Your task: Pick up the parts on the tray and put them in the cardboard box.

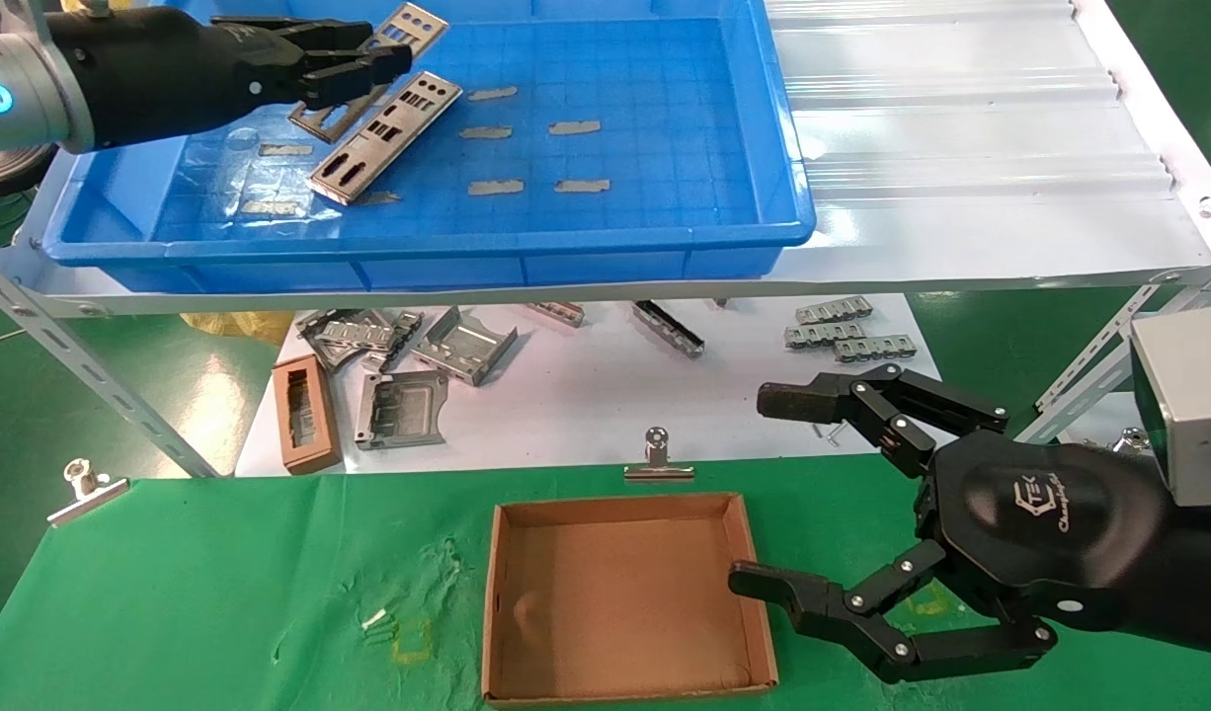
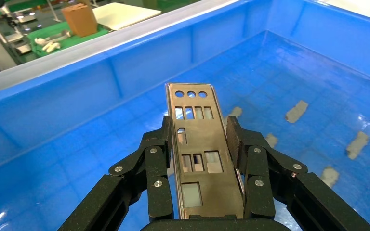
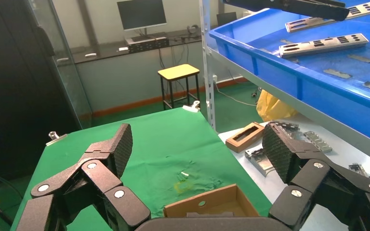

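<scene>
Two parts (image 1: 386, 136), one tray (image 1: 783, 148)

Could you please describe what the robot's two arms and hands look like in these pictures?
Both hands are matte black, each with two linked fingers joined by silver pins and tipped with ribbed pads. The left hand follows a black forearm ending in a silver ring with a glowing blue light. The right hand has a rounded black housing with white lettering and a grey boxy module behind it.

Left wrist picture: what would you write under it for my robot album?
The left hand grips a silver part by its long edges above the blue tray.
</scene>
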